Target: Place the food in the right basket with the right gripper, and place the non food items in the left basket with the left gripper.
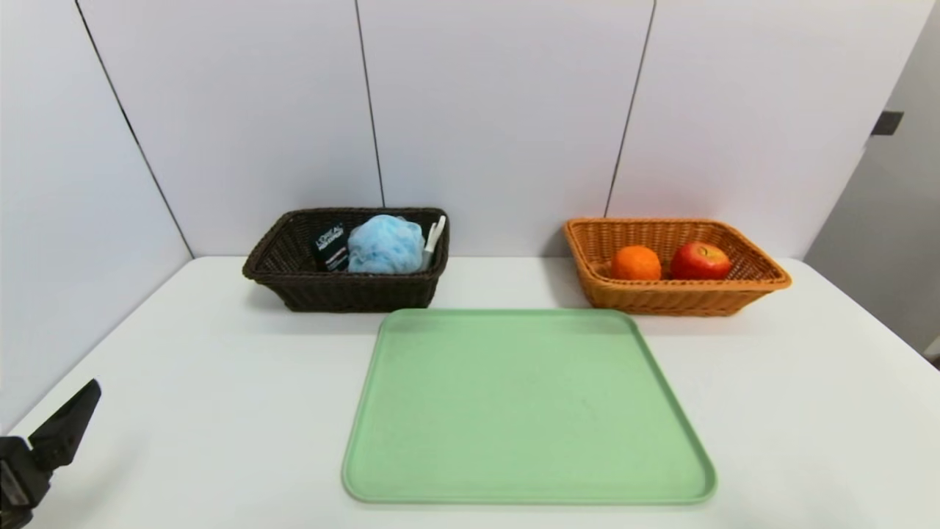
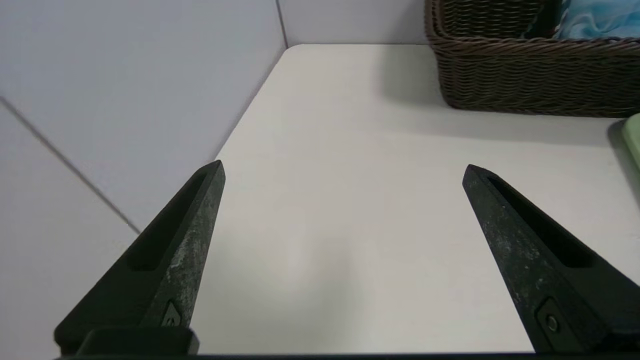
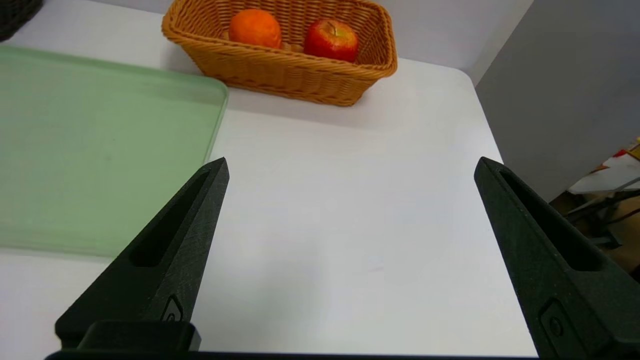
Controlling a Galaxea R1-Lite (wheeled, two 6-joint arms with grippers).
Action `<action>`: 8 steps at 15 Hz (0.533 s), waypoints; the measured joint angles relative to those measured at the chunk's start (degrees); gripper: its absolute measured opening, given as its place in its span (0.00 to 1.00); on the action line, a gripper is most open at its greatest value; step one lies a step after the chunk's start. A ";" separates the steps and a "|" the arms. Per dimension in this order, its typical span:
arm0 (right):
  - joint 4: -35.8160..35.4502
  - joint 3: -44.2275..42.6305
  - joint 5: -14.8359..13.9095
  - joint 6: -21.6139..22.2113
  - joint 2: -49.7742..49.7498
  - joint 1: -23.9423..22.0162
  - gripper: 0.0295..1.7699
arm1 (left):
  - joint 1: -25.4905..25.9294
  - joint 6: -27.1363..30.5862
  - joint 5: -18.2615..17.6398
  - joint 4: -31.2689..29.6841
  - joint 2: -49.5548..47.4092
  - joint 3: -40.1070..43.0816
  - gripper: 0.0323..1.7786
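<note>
"L'ORÉAL" in white on black tube [image 1: 331,247], smaller print below too small to read, tucked beside blue pouf [image 1: 386,245] and peeler [image 1: 433,241] in dark basket [image 1: 352,292], orange [image 1: 636,263] and apple [image 1: 700,261] in tan basket [image 1: 677,300], green tray [image 1: 525,408] in front, left gripper [image 2: 344,162] and right gripper [image 3: 352,157] open over white table [image 1: 220,411].
</note>
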 joint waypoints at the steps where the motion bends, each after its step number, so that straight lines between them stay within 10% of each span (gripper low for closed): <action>1: 1.82 0.82 0.77 0.50 -2.46 0.00 0.96 | 1.01 -0.07 -0.15 0.04 -2.11 2.06 0.95; 8: 3.39 6.30 2.89 1.08 -13.92 -0.82 0.96 | 4.17 -0.88 -3.06 4.02 -15.86 7.77 0.95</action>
